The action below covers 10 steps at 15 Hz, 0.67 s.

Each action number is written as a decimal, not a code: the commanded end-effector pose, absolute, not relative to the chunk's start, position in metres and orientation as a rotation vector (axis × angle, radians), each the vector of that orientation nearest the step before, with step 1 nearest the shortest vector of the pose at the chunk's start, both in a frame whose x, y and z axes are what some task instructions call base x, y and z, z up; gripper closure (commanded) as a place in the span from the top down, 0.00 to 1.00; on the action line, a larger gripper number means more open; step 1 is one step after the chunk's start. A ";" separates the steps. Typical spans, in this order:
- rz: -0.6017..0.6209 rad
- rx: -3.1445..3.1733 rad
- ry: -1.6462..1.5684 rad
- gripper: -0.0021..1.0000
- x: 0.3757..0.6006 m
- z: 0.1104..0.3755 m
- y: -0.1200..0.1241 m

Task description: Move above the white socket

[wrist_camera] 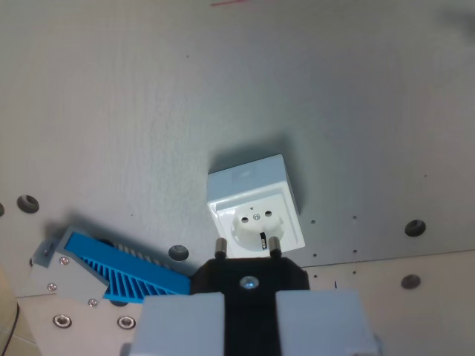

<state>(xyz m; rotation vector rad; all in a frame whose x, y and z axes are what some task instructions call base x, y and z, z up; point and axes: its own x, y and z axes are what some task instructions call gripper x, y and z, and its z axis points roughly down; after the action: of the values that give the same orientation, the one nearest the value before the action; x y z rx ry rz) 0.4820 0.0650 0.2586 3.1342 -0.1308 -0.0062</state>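
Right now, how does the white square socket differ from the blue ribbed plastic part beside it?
The white square socket is a boxy cube with a round recessed face; the blue ribbed plastic part is long, flat and slatted. The socket sits mid-frame, the blue part lower toward the wrist view's left. Both rest on the grey table.

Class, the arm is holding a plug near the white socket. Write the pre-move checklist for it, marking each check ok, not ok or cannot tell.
1. White socket fully in the wrist view: ok.
2. Black plug held in the gripper: ok.
3. Both plug pins visible and look straight: ok.
4. Pins centred over the socket holes: not ok, they sit at its near edge.
5. Blue ribbed part apart from the socket: ok.
6. Height of the pins above the socket: cannot tell.
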 end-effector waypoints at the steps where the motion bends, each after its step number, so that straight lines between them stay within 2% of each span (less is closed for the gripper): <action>1: -0.006 3.134 -0.132 0.00 0.482 0.259 0.065; 10: 0.005 3.139 -0.071 0.00 0.477 0.251 0.065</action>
<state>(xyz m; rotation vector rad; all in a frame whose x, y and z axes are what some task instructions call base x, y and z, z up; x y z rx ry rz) 0.4792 0.0649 0.2553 3.1331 -0.1233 -0.0185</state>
